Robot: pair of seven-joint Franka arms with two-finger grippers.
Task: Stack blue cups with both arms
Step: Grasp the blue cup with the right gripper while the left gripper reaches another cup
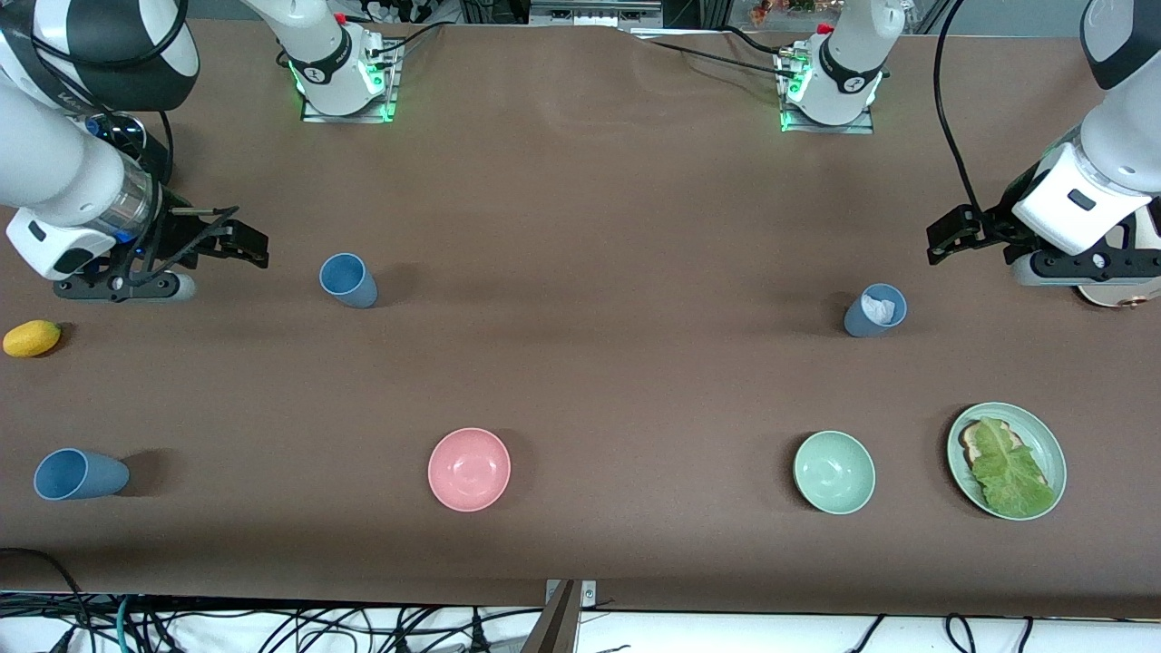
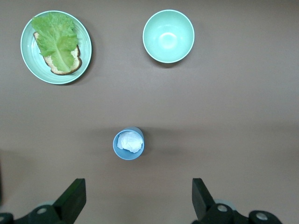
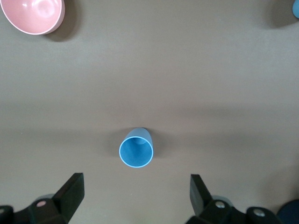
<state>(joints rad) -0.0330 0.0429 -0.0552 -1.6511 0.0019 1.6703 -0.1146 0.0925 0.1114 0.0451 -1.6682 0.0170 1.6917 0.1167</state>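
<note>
Three blue cups are on the brown table. An empty one (image 1: 346, 279) stands upright beside my right gripper (image 1: 231, 240) and shows in the right wrist view (image 3: 136, 149). One with crumpled white paper inside (image 1: 875, 310) stands near my left gripper (image 1: 948, 238) and shows in the left wrist view (image 2: 129, 144). The third (image 1: 80, 474) is near the front edge at the right arm's end. Both grippers hover open and empty above the table, each short of its cup: the right gripper (image 3: 135, 193) and the left gripper (image 2: 138, 196).
A pink bowl (image 1: 469, 469) and a green bowl (image 1: 834, 472) sit nearer the front camera. A green plate (image 1: 1043, 435) with bread and lettuce is at the left arm's end. A yellow lemon (image 1: 32, 337) lies at the right arm's end.
</note>
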